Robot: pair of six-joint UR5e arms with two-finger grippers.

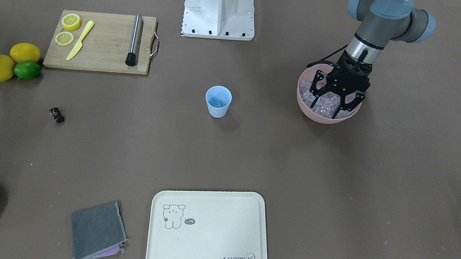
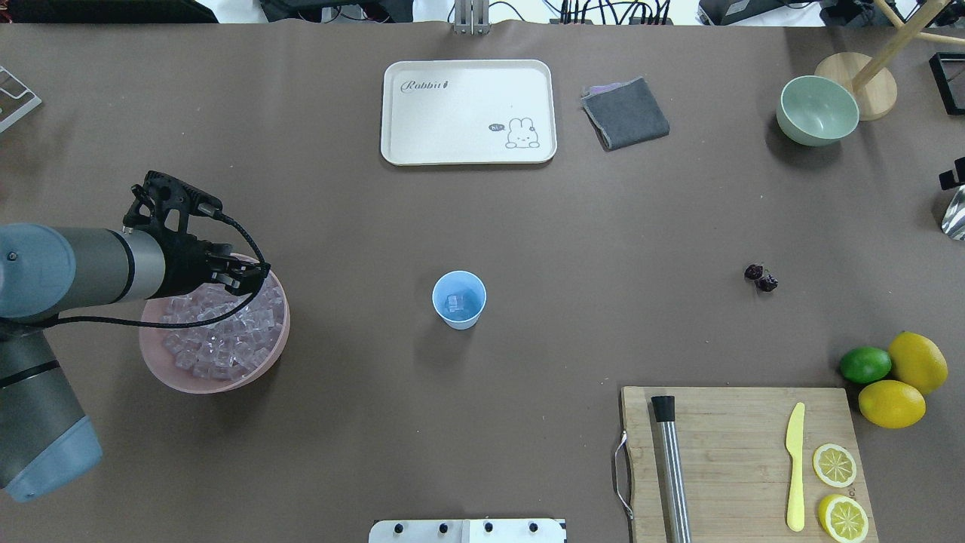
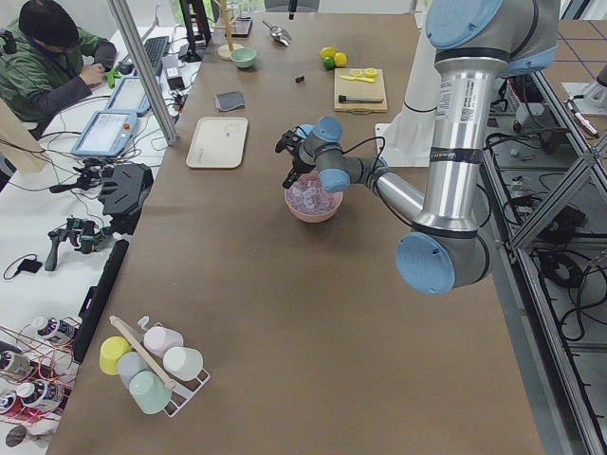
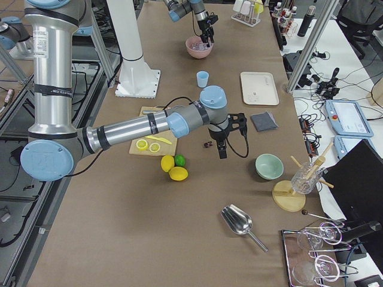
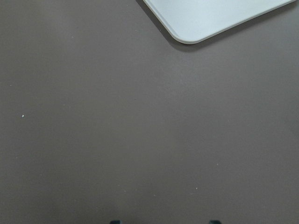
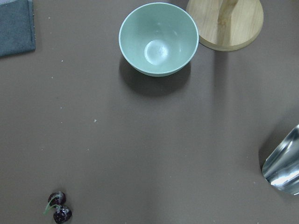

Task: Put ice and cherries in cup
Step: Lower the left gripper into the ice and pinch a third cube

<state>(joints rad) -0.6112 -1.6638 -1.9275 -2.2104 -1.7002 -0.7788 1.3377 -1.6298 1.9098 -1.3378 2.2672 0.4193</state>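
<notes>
The light blue cup [image 2: 459,299] stands upright at mid-table and holds at least one ice cube [image 2: 454,302]; it also shows in the front view [image 1: 218,101]. Many ice cubes [image 1: 326,107] fill the pink bowl [image 1: 323,117]. My left gripper [image 1: 333,104] is open, its fingers spread above the ice in the bowl [image 2: 226,381]. The cherries [image 2: 761,277] lie on the table far from the cup, and show low left in the right wrist view [image 6: 58,208]. My right gripper [image 4: 222,142] hangs above the cherries; it is open.
A white tray [image 2: 467,113], a grey cloth [image 2: 626,113] and a pale green bowl [image 2: 818,109] lie at the far side. A wooden board [image 2: 739,452] carries a muddler, a yellow knife and lemon slices. Two lemons and a lime [image 2: 865,364] sit beside it. A metal scoop [image 6: 282,163] is nearby.
</notes>
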